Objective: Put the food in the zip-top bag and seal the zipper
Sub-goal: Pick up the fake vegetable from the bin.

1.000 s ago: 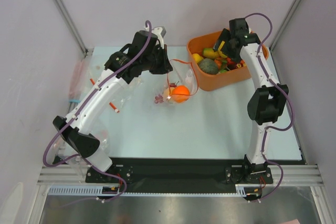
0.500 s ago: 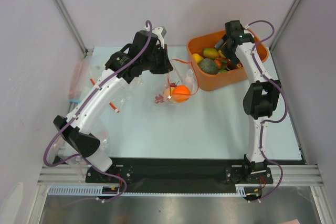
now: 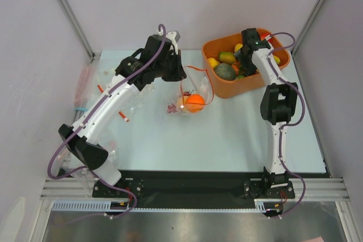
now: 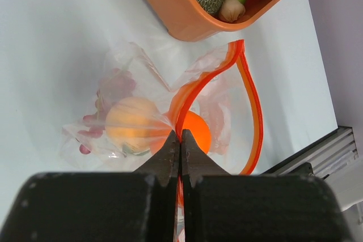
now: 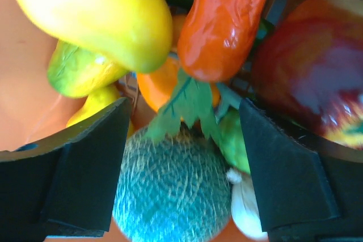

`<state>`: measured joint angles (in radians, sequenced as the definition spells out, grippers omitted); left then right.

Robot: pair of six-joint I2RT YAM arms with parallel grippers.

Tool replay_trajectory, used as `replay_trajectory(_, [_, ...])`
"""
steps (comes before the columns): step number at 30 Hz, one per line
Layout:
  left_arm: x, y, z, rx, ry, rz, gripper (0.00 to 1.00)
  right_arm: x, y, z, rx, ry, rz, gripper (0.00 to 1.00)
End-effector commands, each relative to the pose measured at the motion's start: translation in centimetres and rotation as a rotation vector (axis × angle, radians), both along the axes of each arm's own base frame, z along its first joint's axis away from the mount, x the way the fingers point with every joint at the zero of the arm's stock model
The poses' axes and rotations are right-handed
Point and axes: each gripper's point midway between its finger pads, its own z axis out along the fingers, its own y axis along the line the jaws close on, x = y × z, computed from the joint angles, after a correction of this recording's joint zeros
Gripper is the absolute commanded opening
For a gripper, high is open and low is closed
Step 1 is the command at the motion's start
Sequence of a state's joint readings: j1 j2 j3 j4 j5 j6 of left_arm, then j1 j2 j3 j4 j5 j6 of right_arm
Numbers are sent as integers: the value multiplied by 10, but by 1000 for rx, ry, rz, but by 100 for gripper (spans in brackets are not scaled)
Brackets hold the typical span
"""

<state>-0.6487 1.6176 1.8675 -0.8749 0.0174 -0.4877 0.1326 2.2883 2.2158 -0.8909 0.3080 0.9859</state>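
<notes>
Status: left gripper (image 4: 180, 140) is clamped shut on the zipper (image 4: 253, 106), and the zip-top bag (image 4: 130, 60) lies on the table (image 3: 227, 140) with its mouth gaping. We see an orange (image 4: 195, 131) and grapes (image 4: 113, 86) inside it. Right gripper (image 5: 182, 111) sits jaws apart, down in the orange tub (image 3: 238, 90), over the carrot (image 5: 224, 21) and beside the mango (image 5: 96, 9).

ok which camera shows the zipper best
The left wrist view: the zipper shows large as an open red-orange loop, with the left gripper shut on it. The top external view shows it only as a small thin loop. The right wrist view shows none of it, just food in the tub.
</notes>
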Motion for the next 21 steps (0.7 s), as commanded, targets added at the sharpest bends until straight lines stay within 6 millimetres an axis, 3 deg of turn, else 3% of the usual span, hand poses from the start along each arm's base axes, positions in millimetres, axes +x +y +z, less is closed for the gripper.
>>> replay_trajectory(1, [2, 1, 25, -35, -88, -2, 0, 18, -7, 6, 1, -66, -54, 77])
replay_trajectory(4, [1, 1, 26, -31, -89, -7, 0, 25, -7, 3, 5, -73, -51, 56])
replay_trajectory(7, [1, 1, 26, -27, -91, -10, 0, 28, -8, 8, -7, -82, -38, 21])
replay_trajectory(8, [1, 2, 25, -25, -90, -7, 0, 27, -7, 17, -12, -99, -32, 2])
replay_trajectory(10, [4, 6, 25, -11, -100, 15, 0, 25, -12, 36, -45, -132, -37, 0])
replay_trajectory(11, [4, 6, 26, -12, -104, 16, 0, 23, -12, 32, -53, -121, -33, 0])
replay_trajectory(15, [6, 7, 24, -1, -108, 16, 0, 14, -15, 71, -63, -185, -19, 0])
replay_trajectory(21, [8, 5, 26, -2, -118, 16, 0, -8, -7, 111, -96, -236, 68, 0])
